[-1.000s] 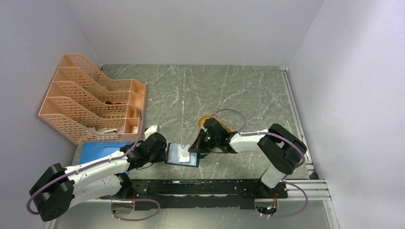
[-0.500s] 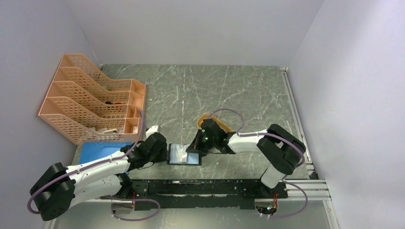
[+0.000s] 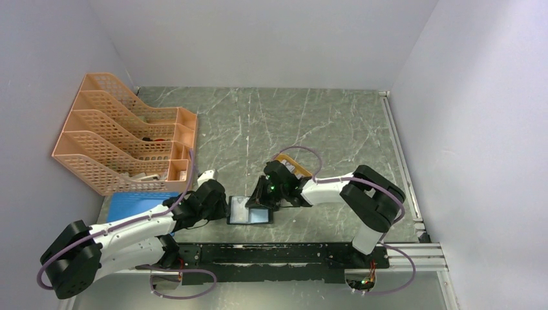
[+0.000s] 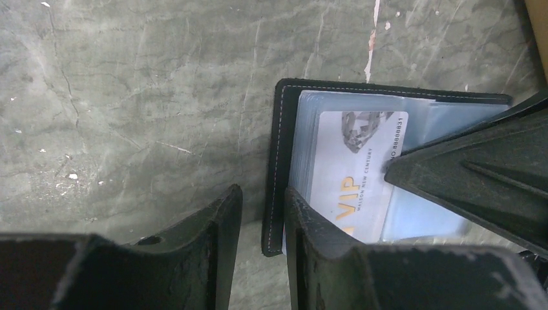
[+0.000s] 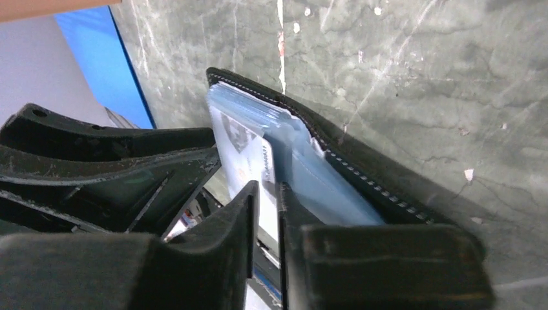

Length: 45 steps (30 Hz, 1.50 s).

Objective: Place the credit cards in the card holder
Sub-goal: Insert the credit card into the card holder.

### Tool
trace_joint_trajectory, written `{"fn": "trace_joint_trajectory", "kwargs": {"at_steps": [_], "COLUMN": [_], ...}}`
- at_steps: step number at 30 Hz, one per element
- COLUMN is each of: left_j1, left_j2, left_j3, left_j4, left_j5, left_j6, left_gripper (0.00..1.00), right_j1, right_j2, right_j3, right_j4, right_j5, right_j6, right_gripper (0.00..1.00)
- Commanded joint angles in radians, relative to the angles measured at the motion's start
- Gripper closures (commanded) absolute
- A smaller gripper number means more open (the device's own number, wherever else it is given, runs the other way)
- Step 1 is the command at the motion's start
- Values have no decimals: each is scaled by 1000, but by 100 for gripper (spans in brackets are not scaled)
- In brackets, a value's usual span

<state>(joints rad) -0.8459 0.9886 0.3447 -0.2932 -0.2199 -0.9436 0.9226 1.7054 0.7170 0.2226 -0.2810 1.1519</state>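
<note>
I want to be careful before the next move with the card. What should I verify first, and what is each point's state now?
1. The card holder lies open on the table: ok.
2. The right gripper pinches the credit card: ok.
3. The card sits inside a pocket: cannot tell; it lies against the clear sleeves.
4. The left gripper clamps the holder's edge: cannot tell; its jaws straddle it.
5. The two grippers are apart: ok.

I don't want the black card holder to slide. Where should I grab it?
Probably the card holder by its stitched left edge, coming from the left: that edge is thin and flat, and the card goes in from the right.
</note>
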Motion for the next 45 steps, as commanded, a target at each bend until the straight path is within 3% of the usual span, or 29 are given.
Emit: {"fn": "trace_joint_trajectory", "kwargs": {"at_steps": [1, 4, 7, 11, 16, 29, 35, 36, 40, 45], "left_j1": [0, -1, -1, -1, -1, 0, -1, -1, -1, -2], "left_j2": [-3, -21, -33, -48, -93, -108, -98, -87, -41, 64], "left_j3": [-21, -12, 0, 20, 46, 64, 22, 5, -21, -18], "left_j4": [-74, -97, -116, -143, -188, -214, -162, -123, -8, 129], "left_j5": [24, -4, -20, -38, -76, -85, -45, -15, 57, 126], "left_j6": [-12, -8, -3, 8, 19, 7, 8, 14, 33, 32], "left_gripper": [63, 62, 61, 59, 55, 52, 56, 58, 65, 77], "right_j1": [18, 18, 17, 19, 19, 17, 14, 13, 13, 13], "right_j2": [-41, -110, -184, -316, -423, -347, -260, -243, -320, -417], "right_j3": [31, 47, 82, 98, 29, -40, -20, -6, 6, 38], "right_j4": [-69, -170, -304, -516, -643, -581, -511, -506, -530, -555], "right_j5": [-2, 36, 81, 228, 313, 423, 435, 431, 453, 418], "right_j6": [-39, -79, -142, -226, -257, -199, -212, -219, -254, -400], "right_gripper": [70, 54, 45, 44, 44, 47, 61, 77, 100, 100]}}
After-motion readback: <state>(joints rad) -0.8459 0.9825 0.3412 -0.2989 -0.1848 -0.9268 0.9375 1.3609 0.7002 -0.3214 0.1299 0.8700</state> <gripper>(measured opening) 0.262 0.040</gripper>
